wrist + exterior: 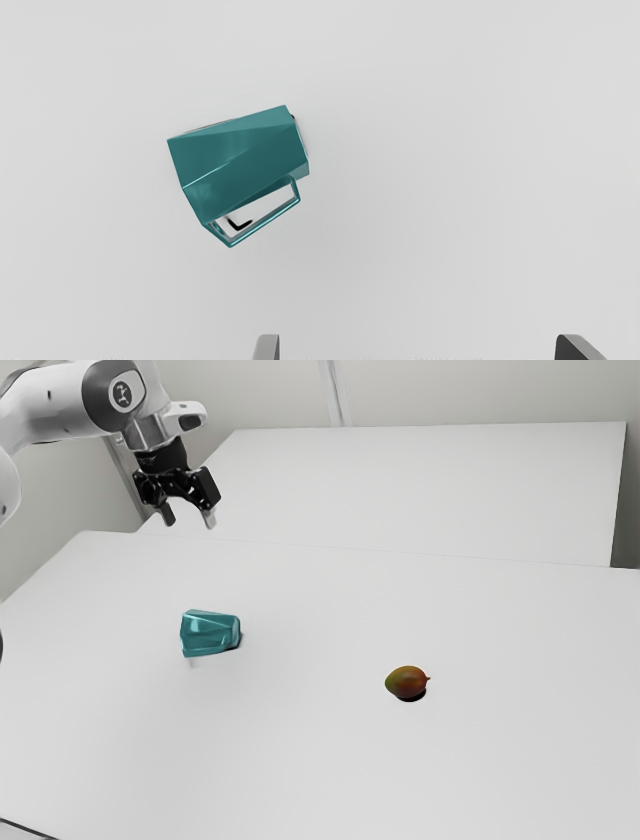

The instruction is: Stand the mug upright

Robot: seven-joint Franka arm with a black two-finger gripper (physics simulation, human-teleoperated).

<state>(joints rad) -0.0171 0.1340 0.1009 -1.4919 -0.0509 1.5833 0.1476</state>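
In the exterior view my gripper hangs well above the table, at the upper left, with its two fingers spread and nothing between them. The teal, faceted mug lies on its side on the table, below the gripper and apart from it. From the wrist view, the mug shows its side wall and its angular handle, which juts out on the side nearer my fingers. The fingertips of the gripper stand wide apart there. The inside of the mug is hidden.
A red and green mango-like fruit rests on the white table, toward the exterior view's right from the mug. Behind the table's far edge stands another white surface. A dark cable shows at the exterior view's lower left corner.
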